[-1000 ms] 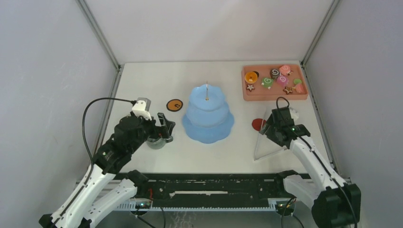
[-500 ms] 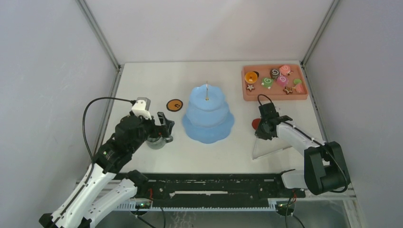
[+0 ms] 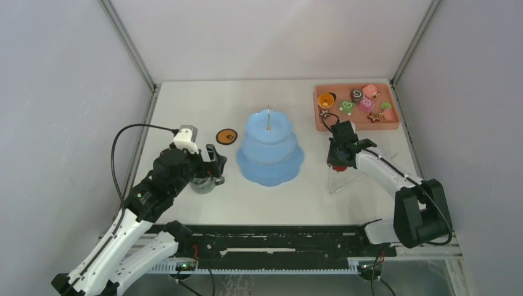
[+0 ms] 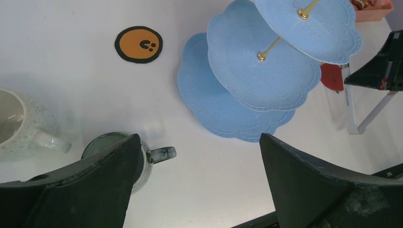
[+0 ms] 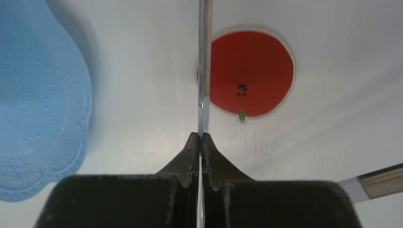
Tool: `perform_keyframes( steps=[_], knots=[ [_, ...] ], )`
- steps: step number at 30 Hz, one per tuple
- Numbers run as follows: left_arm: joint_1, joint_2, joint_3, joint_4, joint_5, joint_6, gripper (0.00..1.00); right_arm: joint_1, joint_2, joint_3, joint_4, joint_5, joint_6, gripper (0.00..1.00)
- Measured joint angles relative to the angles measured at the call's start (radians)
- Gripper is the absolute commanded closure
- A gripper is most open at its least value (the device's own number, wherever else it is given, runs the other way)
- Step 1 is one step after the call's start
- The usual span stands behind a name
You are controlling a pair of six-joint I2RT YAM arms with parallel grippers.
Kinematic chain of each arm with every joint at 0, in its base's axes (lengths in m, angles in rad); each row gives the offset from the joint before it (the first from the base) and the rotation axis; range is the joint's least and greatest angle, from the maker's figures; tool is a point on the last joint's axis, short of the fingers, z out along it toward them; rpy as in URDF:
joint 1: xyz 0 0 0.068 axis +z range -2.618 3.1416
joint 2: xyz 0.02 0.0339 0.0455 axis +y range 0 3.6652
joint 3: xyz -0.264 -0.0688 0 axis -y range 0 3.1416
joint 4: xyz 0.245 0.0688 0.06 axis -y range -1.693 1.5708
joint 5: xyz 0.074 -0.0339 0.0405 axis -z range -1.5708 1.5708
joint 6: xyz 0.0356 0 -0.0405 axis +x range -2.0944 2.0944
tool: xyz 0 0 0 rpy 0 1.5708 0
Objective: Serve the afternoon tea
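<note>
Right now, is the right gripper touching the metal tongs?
Touching. The right wrist view shows the right gripper pinched shut on one thin arm of the tongs, with no gap on either side.

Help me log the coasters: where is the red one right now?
In the top view, the red coaster lies right of the blue cake stand, under the right tool and on the near side of the pink tray.
</note>
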Motion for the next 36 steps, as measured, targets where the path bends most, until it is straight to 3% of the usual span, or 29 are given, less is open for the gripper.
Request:
perform_keyframes(
  steps=[4, 6, 8, 13, 15, 20, 28, 32, 36],
  knots=[
    [0.0, 0.018, 0.0, 0.0, 0.0, 0.0, 0.0, 0.016, 0.071, 0.062, 0.002, 0.003, -0.06, 1.0],
    [0.0, 0.023, 0.0, 0.0, 0.0, 0.0, 0.0, 0.022, 0.096, 0.064, -0.004, 0.0, -0.075, 0.94],
    [0.0, 0.026, 0.0, 0.0, 0.0, 0.0, 0.0, 0.032, 0.109, 0.064, -0.021, -0.001, -0.085, 0.8],
    [0.0, 0.038, 0.0, 0.0, 0.0, 0.0, 0.0, 0.063, 0.109, 0.064, -0.056, 0.019, -0.081, 0.32],
    [0.0, 0.044, 0.0, 0.0, 0.0, 0.0, 0.0, 0.069, 0.102, 0.064, -0.072, 0.048, -0.064, 0.26],
    [0.0, 0.068, 0.0, 0.0, 0.0, 0.0, 0.0, 0.069, 0.019, 0.063, -0.121, 0.114, 0.022, 0.25],
    [0.0, 0.1, 0.0, 0.005, 0.0, 0.002, 0.0, 0.055, -0.312, -0.023, -0.208, 0.182, 0.312, 0.23],
    [0.0, 0.125, 0.002, 0.008, 0.0, 0.012, 0.0, -0.045, -0.395, -0.126, -0.233, 0.148, 0.395, 0.23],
    [0.0, 0.142, 0.002, 0.018, 0.0, 0.018, 0.0, -0.174, -0.367, -0.179, -0.231, 0.092, 0.411, 0.26]
  ],
)
